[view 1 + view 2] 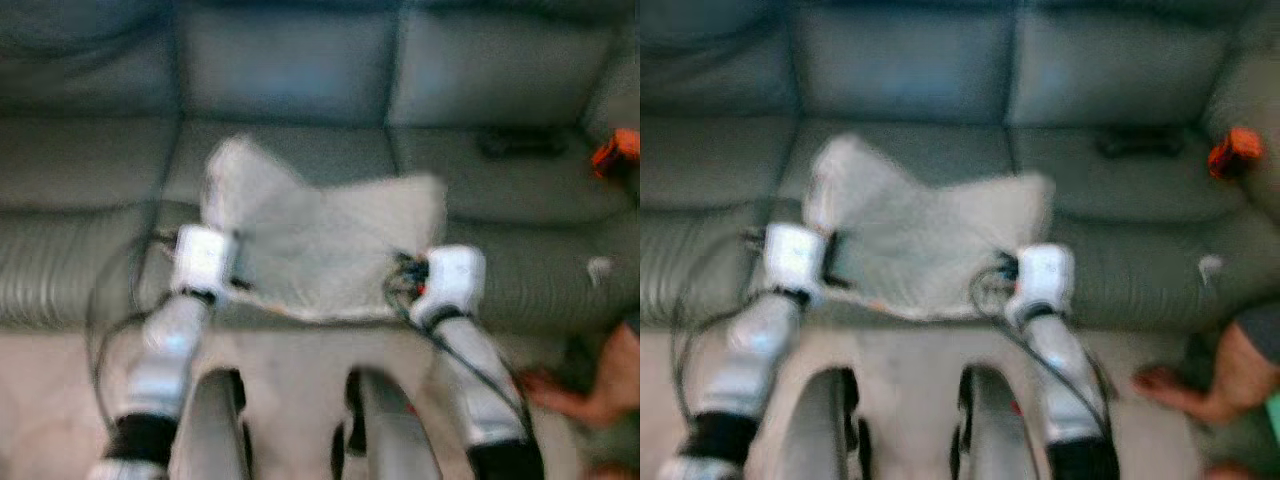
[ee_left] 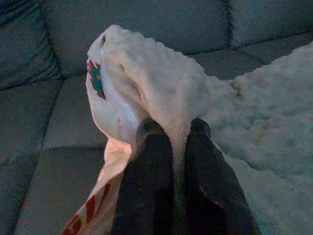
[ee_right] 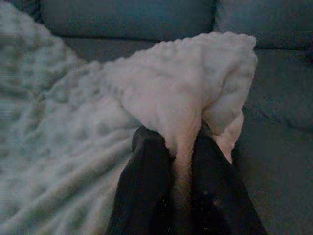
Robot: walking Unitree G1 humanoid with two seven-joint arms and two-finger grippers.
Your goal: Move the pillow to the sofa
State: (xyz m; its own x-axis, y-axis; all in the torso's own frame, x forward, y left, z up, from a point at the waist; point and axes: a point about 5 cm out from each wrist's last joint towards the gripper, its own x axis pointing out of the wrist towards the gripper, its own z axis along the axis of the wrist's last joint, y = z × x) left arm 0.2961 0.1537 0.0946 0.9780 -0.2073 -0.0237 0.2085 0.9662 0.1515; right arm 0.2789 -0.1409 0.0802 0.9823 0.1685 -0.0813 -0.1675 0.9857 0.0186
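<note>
Right, both claws are locked on. Left gripper (image 2: 173,142) has its two black fingers pinched tight on a fold of the pillow (image 1: 320,240), fluffy white fabric bulging up between them, with a smooth underside showing red and teal print just beside the left finger. Right gripper (image 3: 183,142) mirrors it: fingers clamped together on a bunched corner of the same fleecy cover, the corner flopping over the fingertips.

Out from the claws, the pillow stretches sideways between the two silver arms, its long axis running left to right across the scene. The near edge sags between the wrists; the far-left corner peaks up toward the backrest, and the far-right corner points out to the right. It sits over the front part of the grey sofa (image 1: 90,170), at the middle seat cushion, though the head views are blurred and I cannot tell whether it rests on the seat or hangs just above.

Further right, a dark flat object (image 1: 520,143) lies on the seat, an orange thing (image 1: 615,152) beyond it, and a person's bare foot (image 1: 1185,392) on the floor near right.
</note>
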